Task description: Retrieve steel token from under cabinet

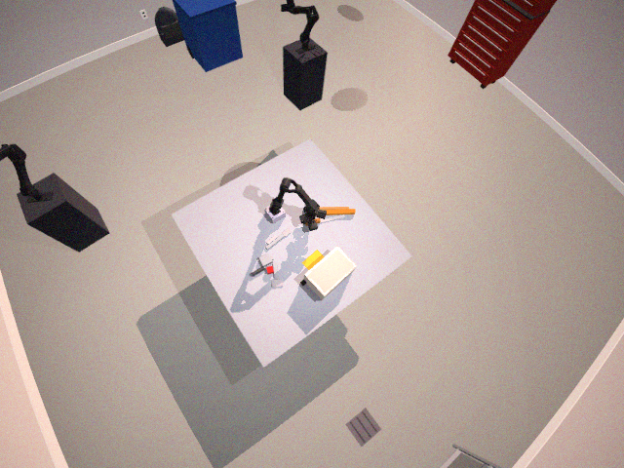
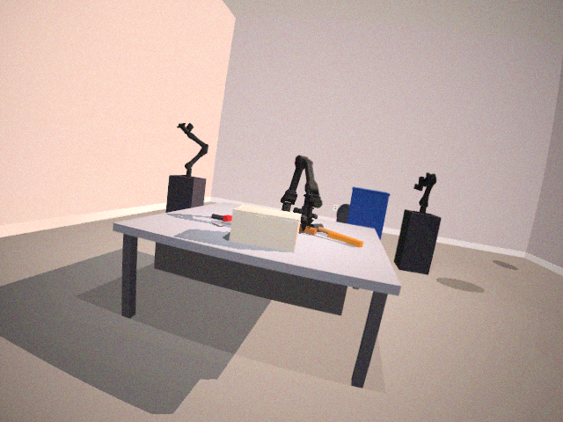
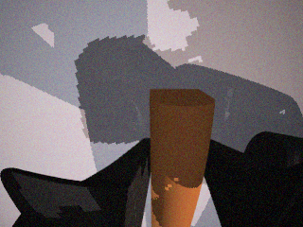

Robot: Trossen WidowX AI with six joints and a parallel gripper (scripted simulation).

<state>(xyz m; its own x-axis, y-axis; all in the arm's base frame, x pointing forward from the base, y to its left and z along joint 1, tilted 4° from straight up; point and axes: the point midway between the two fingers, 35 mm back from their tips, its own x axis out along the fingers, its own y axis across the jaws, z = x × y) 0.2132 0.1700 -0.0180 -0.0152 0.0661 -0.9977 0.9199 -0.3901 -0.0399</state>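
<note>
My gripper point(image 1: 313, 224) point(image 2: 306, 226) point(image 3: 179, 147) is shut on an orange handle point(image 1: 317, 220) point(image 2: 310, 230) point(image 3: 175, 203), low over the table. The handle stands between both fingers in the wrist view. A thin pale rod point(image 1: 333, 218) lies beside it; whether it is joined to the handle is unclear. The cream cabinet point(image 1: 330, 272) point(image 2: 264, 229) stands apart from the gripper. The yellow marked area point(image 1: 312, 259) lies at the cabinet's front in the top view. The steel token is not visible, and the vent slots cannot be made out.
A long orange bar point(image 1: 338, 211) point(image 2: 341, 237) lies close beside the gripper. A dark tool with a red block point(image 1: 269, 269) point(image 2: 227, 218) lies at the other side of the table point(image 1: 221, 221) point(image 2: 336, 263). A white strip point(image 1: 278, 238) lies near the arm's base. A small black block point(image 1: 302, 283) is beside the cabinet.
</note>
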